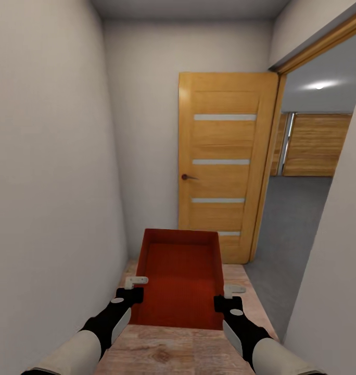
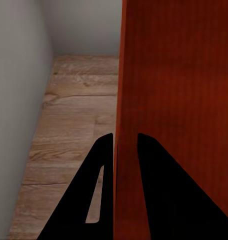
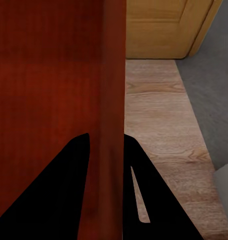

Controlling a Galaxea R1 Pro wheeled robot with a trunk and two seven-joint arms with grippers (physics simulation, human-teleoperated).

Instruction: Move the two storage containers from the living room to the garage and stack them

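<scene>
Container [image 1: 180, 281] carried in hallway | left fingers [image 2: 101, 165] pinch left wall | right fingers [image 3: 131, 170] pinch right wall

Narrow corridor with plain light grey walls [image 1: 48, 156] close on the left and at the far end, under a pale ceiling [image 1: 188, 8]. Underfoot, light wood-plank floor [image 1: 167, 354], stopping short at the far wall. At the far right, an open wooden door [image 1: 225, 166] in warm honey tone, swung flat against the end wall, with four narrow frosted strips across it and a dark lever handle [image 1: 188, 177] on its left edge. To the right, a wood-framed doorway [image 1: 266, 208] onto a dark grey concrete floor [image 1: 292, 229]. Beyond, a slatted wooden wall panel [image 1: 316, 145] and one bright ceiling light [image 1: 318, 86].
</scene>
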